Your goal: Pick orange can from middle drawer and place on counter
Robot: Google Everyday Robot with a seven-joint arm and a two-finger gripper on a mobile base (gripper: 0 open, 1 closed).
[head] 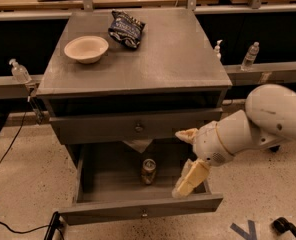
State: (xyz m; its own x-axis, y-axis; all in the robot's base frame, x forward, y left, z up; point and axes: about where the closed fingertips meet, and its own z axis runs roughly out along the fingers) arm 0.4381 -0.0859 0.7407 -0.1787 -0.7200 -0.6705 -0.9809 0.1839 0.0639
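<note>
Pale bowl near dark snack bag; clear bottles at either side.

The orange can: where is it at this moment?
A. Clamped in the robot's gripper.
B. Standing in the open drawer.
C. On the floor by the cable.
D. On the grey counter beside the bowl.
B: the orange can stands upright on the bottom of the pulled-out middle drawer, while the gripper hangs open to its right, not touching it.
</note>
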